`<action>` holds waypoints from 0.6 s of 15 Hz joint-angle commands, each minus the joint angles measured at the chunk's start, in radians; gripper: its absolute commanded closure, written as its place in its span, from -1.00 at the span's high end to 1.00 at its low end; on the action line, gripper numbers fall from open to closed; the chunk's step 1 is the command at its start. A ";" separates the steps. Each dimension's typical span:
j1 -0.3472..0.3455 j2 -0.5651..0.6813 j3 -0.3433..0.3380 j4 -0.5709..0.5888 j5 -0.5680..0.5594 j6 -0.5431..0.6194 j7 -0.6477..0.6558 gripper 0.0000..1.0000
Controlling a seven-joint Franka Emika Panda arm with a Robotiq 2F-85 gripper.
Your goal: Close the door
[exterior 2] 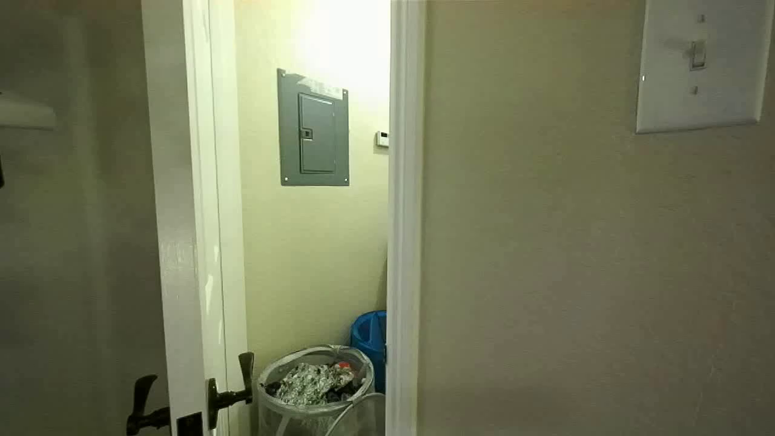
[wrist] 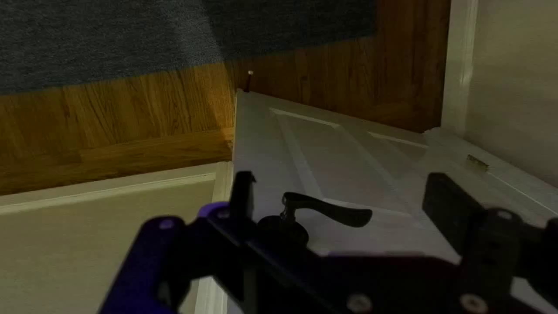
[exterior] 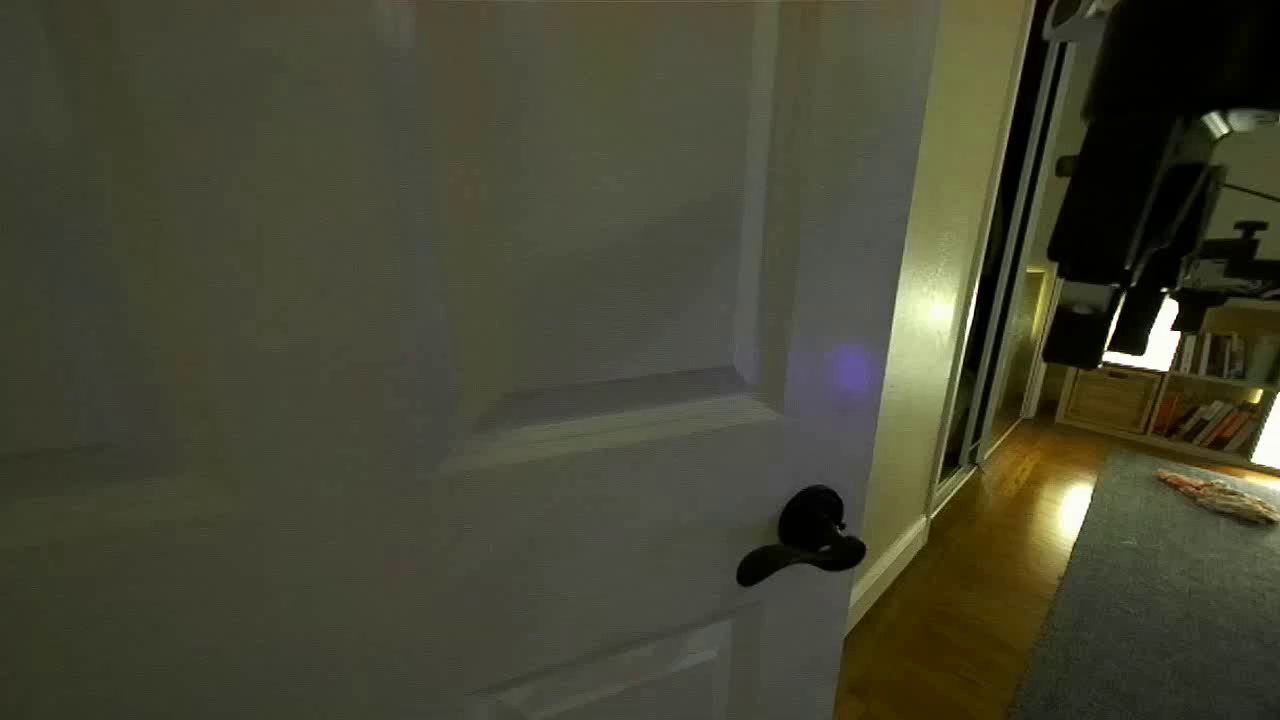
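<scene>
The white panelled door fills most of an exterior view. In another exterior view the door shows edge-on and stands ajar, with a lit room behind it. Its black lever handle sits near the free edge; the levers also show low in an exterior view. In the wrist view my gripper is open, its fingers wide apart with nothing held. The lever and door face appear between the fingers; contact cannot be told. My gripper also shows dark at upper right of an exterior view.
A door frame and wall with a light switch stand beside the opening. A mesh hamper and blue bin are inside. A door stop is at the door's bottom corner. A grey rug covers the wooden floor.
</scene>
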State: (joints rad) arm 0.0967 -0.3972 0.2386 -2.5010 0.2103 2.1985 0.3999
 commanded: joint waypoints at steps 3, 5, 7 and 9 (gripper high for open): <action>0.011 0.001 -0.008 0.000 -0.007 0.001 0.006 1.00; 0.011 0.006 -0.009 0.000 -0.007 0.005 0.004 1.00; 0.009 0.025 -0.010 0.008 -0.009 0.016 -0.003 1.00; 0.001 0.053 -0.009 0.020 -0.021 0.032 0.003 1.00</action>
State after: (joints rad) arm 0.0966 -0.3858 0.2384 -2.4983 0.2074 2.1995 0.3989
